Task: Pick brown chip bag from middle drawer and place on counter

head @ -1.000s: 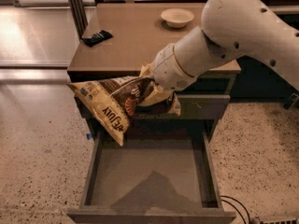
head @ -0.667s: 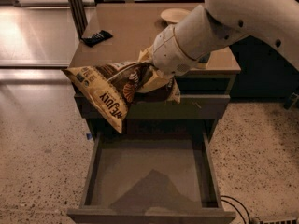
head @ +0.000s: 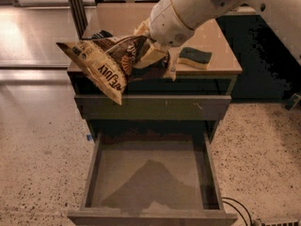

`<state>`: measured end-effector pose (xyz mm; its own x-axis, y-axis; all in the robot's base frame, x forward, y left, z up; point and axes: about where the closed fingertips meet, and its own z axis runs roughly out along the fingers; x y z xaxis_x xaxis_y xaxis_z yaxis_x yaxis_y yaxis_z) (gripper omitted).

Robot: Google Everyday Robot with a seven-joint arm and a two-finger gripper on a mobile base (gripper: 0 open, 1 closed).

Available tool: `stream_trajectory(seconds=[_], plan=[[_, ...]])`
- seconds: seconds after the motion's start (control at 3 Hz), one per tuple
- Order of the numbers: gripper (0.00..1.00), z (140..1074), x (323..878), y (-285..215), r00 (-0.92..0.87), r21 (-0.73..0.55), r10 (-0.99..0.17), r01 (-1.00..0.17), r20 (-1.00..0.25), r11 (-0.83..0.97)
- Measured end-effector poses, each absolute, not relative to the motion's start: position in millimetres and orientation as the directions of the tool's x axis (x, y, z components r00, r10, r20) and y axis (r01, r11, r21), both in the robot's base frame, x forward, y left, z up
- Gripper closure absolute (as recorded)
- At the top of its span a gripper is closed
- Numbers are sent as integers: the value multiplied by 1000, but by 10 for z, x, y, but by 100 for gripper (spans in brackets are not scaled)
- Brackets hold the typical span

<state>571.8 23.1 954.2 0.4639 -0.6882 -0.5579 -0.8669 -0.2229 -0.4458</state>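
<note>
A tan counter (head: 117, 18) tops the dark cabinet, carrying a green-and-yellow sponge (head: 194, 57) near its right near edge and a small black packet (head: 99, 34) on its left side. The gripper (head: 151, 55) hangs over the near edge, clamped on the brown chip bag (head: 101, 67).
</note>
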Motion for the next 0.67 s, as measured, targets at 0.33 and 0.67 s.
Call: stream_trajectory(seconds=[0.33,0.67], plan=[[100,9763,6205,234,473,-477,-675,-856,-566,-200],[100,9737,6236,270,477,-473,-673,-856,-566,-208]])
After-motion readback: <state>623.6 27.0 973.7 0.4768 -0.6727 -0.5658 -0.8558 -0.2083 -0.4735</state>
